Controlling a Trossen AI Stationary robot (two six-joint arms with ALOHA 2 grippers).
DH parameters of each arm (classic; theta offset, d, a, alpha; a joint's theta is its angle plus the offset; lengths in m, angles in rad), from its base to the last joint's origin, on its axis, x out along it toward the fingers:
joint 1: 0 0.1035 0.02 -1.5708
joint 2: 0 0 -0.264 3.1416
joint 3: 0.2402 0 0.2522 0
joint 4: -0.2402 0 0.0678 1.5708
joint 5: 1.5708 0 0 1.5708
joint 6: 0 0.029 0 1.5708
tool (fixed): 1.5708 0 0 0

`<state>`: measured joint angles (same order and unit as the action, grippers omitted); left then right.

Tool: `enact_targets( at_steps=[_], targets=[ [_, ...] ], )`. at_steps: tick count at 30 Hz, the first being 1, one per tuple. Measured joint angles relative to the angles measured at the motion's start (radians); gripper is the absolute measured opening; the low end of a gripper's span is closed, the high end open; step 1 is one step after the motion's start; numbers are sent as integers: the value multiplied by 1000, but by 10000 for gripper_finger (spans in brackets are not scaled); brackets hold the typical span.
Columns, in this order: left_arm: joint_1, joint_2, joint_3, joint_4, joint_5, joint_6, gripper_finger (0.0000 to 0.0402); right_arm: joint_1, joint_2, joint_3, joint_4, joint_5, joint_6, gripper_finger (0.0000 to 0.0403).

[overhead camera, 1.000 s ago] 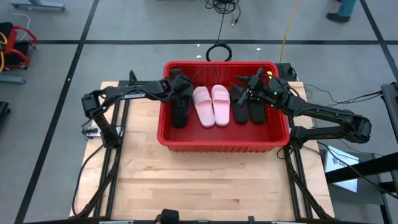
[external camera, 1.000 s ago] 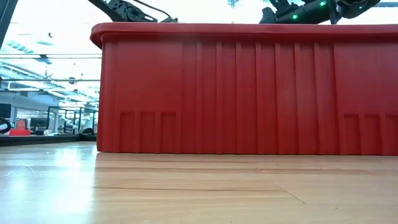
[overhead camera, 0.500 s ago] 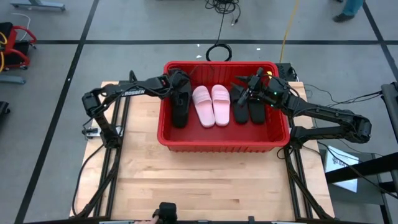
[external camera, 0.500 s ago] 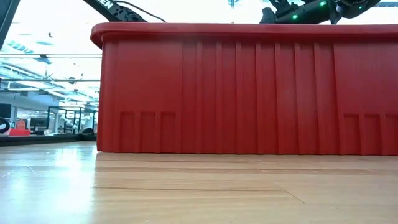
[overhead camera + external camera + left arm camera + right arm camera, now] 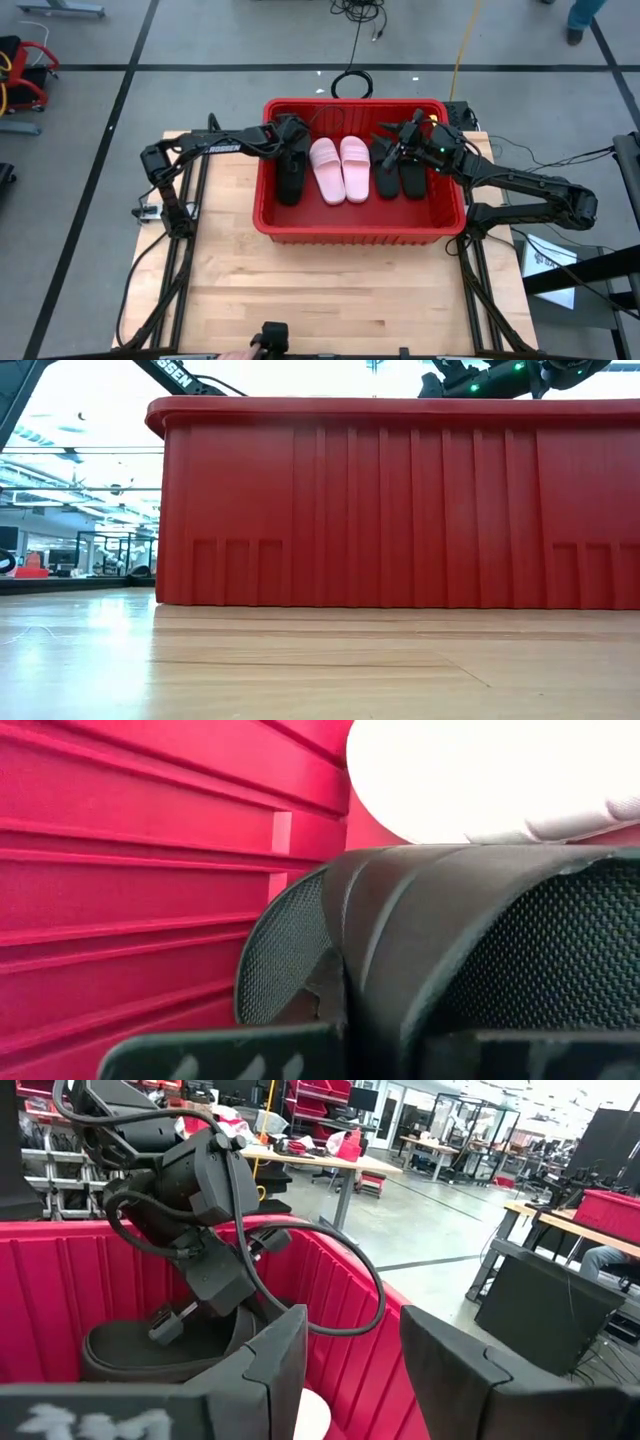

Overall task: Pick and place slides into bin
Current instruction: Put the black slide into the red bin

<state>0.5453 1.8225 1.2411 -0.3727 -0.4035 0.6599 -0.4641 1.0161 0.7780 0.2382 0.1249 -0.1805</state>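
Observation:
The red bin (image 5: 355, 232) stands at the table's far middle. In it lie two pale pink slides (image 5: 340, 170) side by side and two black slides (image 5: 400, 178) to their right. At the bin's left end a further black slide (image 5: 289, 182) lies lengthwise, and my left gripper (image 5: 291, 140) is shut on its far end, slanting down. My right gripper (image 5: 392, 142) hovers level and open above the right pair of black slides, with nothing between its fingers (image 5: 270, 1370). My left gripper holds the black slide at its far end, by the wide strap (image 5: 400, 950), coming from above and the table's left, slanting down. The strap fills the view in front of the fingers, so the hold's kind stays hidden. Whether the slide rests on the bin's floor does not show.
The bin's ribbed left wall (image 5: 120, 850) stands close beside the held slide, and a pink slide (image 5: 480, 770) lies just on its other side. In front of the bin is bare wooden table (image 5: 330, 290). The low view shows only the bin's near wall (image 5: 400, 500).
My left gripper has sunk lower into the bin's left end, still shut on the black slide, which has gone down with it. The arm's forearm has dropped nearer the bin's rim.

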Motion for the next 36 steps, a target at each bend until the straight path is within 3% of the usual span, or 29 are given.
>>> enact_targets(
  at_steps=[8,25,36],
  targets=[
    [-4,-1,-2,2,11,-4,45,0,0,0,-4,0,-1,150],
    [-18,-3,-2,-120,-22,-38,178,0,0,0,-8,0,-12,150],
    [-60,-86,-9,-166,-8,-61,187,0,0,0,-11,0,-8,150]
  ],
)
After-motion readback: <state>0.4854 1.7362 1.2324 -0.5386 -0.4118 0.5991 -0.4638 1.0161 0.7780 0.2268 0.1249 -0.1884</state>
